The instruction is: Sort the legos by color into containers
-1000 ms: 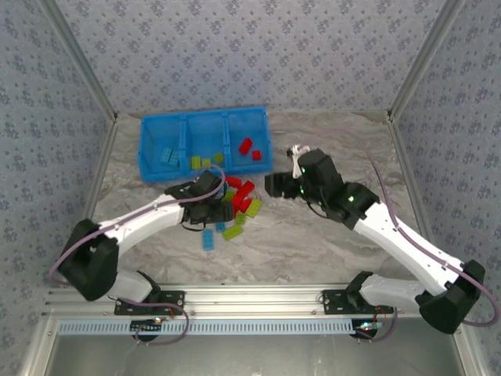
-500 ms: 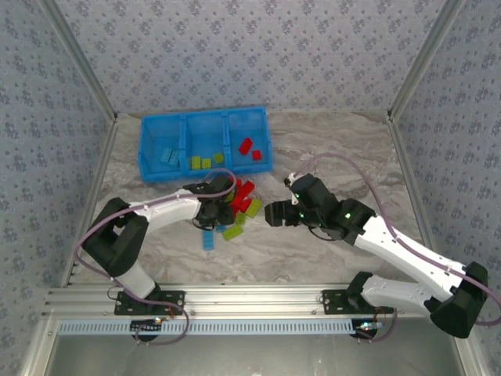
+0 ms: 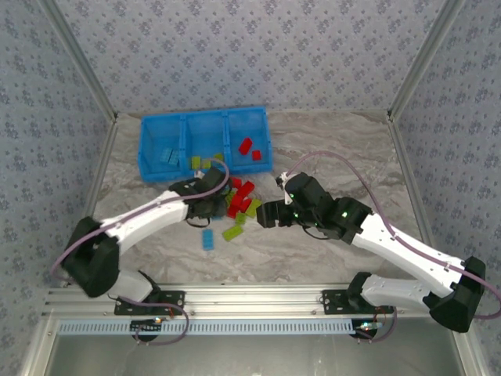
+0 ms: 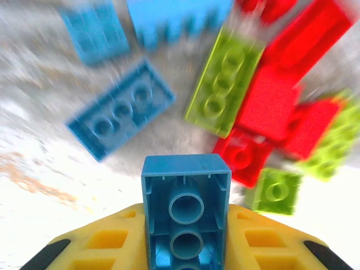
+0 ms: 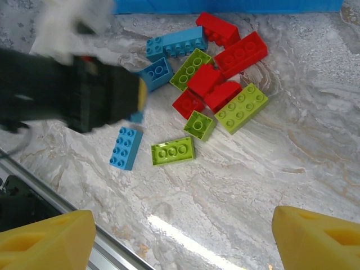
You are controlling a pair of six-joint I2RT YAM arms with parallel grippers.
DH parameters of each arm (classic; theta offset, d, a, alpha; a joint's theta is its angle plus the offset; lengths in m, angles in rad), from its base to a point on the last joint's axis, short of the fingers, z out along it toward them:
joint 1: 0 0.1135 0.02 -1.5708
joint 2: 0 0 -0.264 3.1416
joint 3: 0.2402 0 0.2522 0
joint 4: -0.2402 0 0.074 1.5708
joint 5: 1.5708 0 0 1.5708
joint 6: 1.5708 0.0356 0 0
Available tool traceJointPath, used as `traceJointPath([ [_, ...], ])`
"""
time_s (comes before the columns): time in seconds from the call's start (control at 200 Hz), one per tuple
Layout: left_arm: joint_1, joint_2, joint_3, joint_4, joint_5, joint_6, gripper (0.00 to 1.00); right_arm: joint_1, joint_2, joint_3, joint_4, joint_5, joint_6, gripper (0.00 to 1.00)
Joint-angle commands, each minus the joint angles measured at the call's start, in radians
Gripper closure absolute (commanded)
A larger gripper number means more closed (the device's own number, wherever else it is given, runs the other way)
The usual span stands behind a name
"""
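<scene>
Left pincer (image 3: 208, 197) clenched on a blue brick (image 4: 186, 205); right pincer (image 3: 268, 213) spread wide beside the pile (image 5: 216, 73).

On my left wrist camera the blue brick sits gripped between the yellow fingers (image 4: 107, 244), hollow underside facing the lens. Just beyond it lie a loose blue brick (image 4: 121, 109), a green brick (image 4: 225, 81) and red bricks (image 4: 270, 104) that touch one another. My right pincer's fingers (image 5: 48, 239) stand far apart with nothing between them. Ahead of them the pile lies on the counter (image 5: 270, 169), with a lone blue brick (image 5: 126, 147) and a lone green brick (image 5: 172, 151) nearest, just apart from the rest. Past both pincers, the tray (image 3: 203, 115) holds blue bricks in its left compartment, green in the middle and red in the right.
</scene>
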Motion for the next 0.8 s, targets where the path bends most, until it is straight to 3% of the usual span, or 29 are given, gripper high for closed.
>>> traceJointPath([
  [0.0, 0.029, -0.137, 0.104, -0.05, -0.195, 0.078, 0.67, 0.004, -0.015, 0.024, -0.004, 0.016, 0.012, 0.16],
  [0.075, 0.107, -0.168, 0.135, -0.005, -0.239, 0.139, 0.66, 0.003, -0.012, 0.018, -0.003, 0.02, 0.012, 0.15],
  [0.19, 0.302, -0.129, 0.177, 0.111, -0.211, 0.216, 0.66, 0.004, -0.006, 0.015, -0.003, 0.023, 0.016, 0.15],
  [0.4, 0.558, 0.215, 0.412, 0.145, -0.137, 0.278, 0.66, 0.01, -0.021, 0.001, -0.017, 0.032, 0.03, 0.15],
  [0.6, 0.652, 0.536, 0.708, -0.016, -0.02, 0.284, 0.59, 0.016, -0.062, -0.024, -0.032, 0.047, 0.041, 0.15],
  [0.675, 0.659, 0.571, 0.749, -0.027, -0.013, 0.303, 0.53, 0.018, -0.076, -0.03, -0.043, 0.053, 0.04, 0.15],
  [0.794, 0.659, 0.547, 0.769, -0.051, 0.004, 0.308, 0.52, 0.016, -0.087, -0.049, -0.042, 0.074, 0.041, 0.15],
])
